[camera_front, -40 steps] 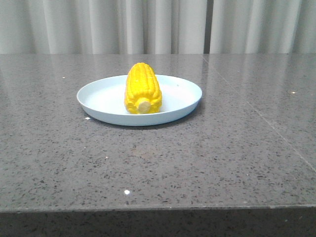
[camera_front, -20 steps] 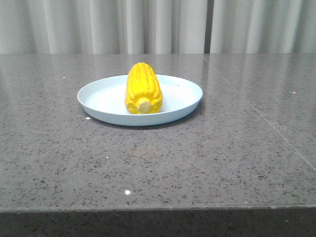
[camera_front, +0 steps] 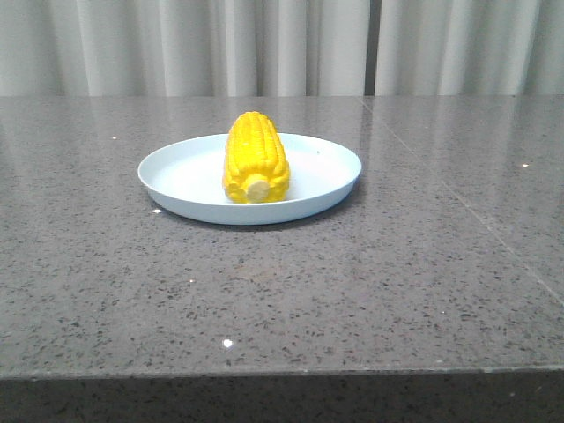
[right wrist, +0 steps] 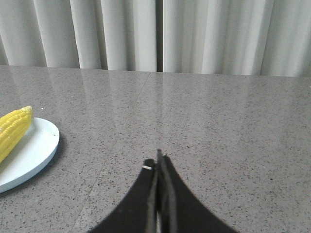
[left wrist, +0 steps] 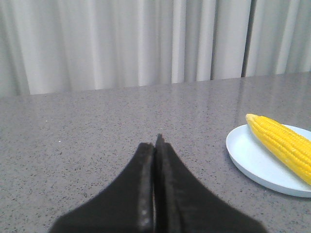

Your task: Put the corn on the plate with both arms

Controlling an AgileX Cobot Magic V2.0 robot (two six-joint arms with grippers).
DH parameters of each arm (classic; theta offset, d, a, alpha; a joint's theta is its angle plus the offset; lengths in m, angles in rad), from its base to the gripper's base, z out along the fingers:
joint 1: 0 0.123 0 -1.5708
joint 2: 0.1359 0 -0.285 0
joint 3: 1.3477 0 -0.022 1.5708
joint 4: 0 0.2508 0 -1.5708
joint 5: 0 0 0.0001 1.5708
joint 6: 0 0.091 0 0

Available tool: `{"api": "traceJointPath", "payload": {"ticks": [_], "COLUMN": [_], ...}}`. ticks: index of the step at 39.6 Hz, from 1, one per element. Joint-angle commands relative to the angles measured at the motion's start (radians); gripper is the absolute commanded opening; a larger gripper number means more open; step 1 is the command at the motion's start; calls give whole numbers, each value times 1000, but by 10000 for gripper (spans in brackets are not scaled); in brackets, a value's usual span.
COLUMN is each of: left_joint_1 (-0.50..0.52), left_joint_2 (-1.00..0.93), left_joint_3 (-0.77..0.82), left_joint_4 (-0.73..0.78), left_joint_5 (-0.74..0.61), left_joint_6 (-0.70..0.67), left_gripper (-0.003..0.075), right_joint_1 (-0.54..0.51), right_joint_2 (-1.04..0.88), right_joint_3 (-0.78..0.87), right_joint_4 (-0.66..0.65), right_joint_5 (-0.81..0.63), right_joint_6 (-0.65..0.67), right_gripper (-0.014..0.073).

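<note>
The yellow corn (camera_front: pixel 255 159) lies on the pale blue plate (camera_front: pixel 176 176) in the middle of the table, its pale stub end toward the front. It also shows in the left wrist view (left wrist: pixel 284 143) on the plate (left wrist: pixel 252 160), and in the right wrist view (right wrist: pixel 12 131) on the plate (right wrist: pixel 34 148). My left gripper (left wrist: pixel 155 143) is shut and empty, over bare table to the left of the plate. My right gripper (right wrist: pixel 158 162) is shut and empty, over bare table to the right of the plate. Neither gripper shows in the front view.
The grey speckled stone table (camera_front: pixel 282 291) has a front edge near the bottom of the front view. A seam (camera_front: pixel 458 203) runs across its right part. Pale curtains (camera_front: pixel 282 44) hang behind the table.
</note>
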Motion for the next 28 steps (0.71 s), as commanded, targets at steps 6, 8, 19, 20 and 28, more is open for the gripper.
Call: {"api": "traceJointPath", "payload": {"ticks": [6, 8, 19, 20, 28], "left_joint_1": [-6, -6, -5, -2, 89], "left_joint_2": [11, 11, 3, 1, -53], "left_joint_3": [-26, -26, -14, -11, 95], "left_joint_4": [8, 8, -21, -53, -390], "left_joint_5": [-83, -83, -101, -116, -270], "left_joint_6": [-1, -1, 23, 60, 420], "left_gripper": [-20, -20, -20, -20, -20], "right_joint_1": [-3, -3, -3, -3, -3], "right_joint_2": [8, 8, 8, 8, 8], "right_joint_3": [-28, -28, -28, -28, -28], "right_joint_4": [-17, -17, -17, -17, -17], "right_joint_5": [-85, -85, -85, -85, -85], "right_joint_6": [-7, -7, -7, -7, -7], "right_gripper": [-122, -122, -122, -122, -122]}}
